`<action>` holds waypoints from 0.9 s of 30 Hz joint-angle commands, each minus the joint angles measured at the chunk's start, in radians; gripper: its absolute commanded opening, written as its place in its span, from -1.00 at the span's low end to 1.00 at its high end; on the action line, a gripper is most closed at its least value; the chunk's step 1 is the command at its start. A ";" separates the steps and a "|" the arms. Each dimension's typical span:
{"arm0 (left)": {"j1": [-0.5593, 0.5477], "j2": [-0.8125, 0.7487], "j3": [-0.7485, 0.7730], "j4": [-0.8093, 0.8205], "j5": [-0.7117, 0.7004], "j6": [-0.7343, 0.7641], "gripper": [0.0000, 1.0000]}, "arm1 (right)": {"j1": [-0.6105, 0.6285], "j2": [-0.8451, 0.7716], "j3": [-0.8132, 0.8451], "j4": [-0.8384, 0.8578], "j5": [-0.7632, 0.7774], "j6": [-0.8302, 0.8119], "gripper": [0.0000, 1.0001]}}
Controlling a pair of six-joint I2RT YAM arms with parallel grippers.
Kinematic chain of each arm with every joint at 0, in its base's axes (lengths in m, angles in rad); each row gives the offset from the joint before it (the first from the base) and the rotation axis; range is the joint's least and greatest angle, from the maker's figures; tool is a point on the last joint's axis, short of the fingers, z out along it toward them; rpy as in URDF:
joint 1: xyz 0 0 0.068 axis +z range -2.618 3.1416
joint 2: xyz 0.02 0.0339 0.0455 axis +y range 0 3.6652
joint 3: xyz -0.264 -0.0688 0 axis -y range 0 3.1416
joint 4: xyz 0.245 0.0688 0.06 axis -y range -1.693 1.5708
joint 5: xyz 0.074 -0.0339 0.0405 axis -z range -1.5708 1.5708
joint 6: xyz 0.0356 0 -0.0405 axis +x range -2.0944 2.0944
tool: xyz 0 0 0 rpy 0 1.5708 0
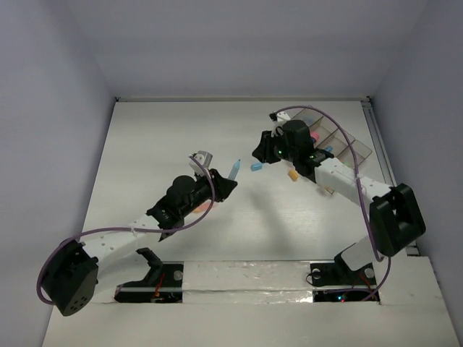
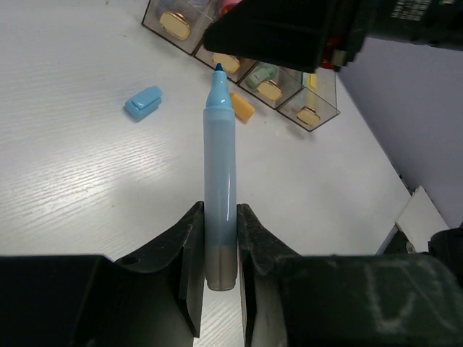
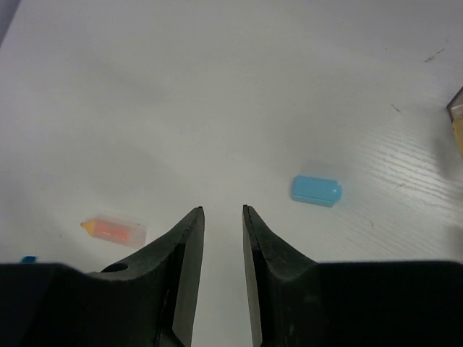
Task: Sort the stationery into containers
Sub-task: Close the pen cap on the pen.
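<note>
Left claw (image 2: 219, 210) clamped on blue marker (image 2: 219, 166), right claw (image 3: 223, 211) narrowly parted, empty, blue cap (image 3: 316, 190) ahead-right

White table (image 1: 166, 137), faint wood grain, with a few small dark scuff marks (image 3: 434, 55) on its surface. Plain pale walls (image 1: 239, 43) enclose it on three sides. A metal rail (image 1: 381, 148) runs along its right edge, and a glossy white strip (image 1: 246, 277) lies across the near edge.

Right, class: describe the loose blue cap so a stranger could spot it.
Find the smoky divided tray at the far right of the table. Left of it, past an orange piece, lies the blue cap. It is stubby and lies loose; the long blue marker is held in the left claw.
</note>
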 commanded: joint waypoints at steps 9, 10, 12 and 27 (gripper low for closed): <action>0.005 -0.093 -0.050 0.095 0.018 -0.021 -1.00 | -0.035 0.000 0.113 -0.134 -0.119 -0.290 0.06; 0.005 -0.102 -0.055 0.101 0.032 -0.026 -1.00 | -0.035 0.040 0.131 -0.162 -0.123 -0.339 0.05; 0.005 -0.110 -0.064 0.116 0.044 -0.032 -1.00 | -0.035 0.107 0.209 -0.263 -0.092 -0.491 0.03; 0.005 -0.291 -0.044 -0.023 -0.062 0.005 -1.00 | -0.045 0.500 0.555 -0.628 0.007 -0.837 0.35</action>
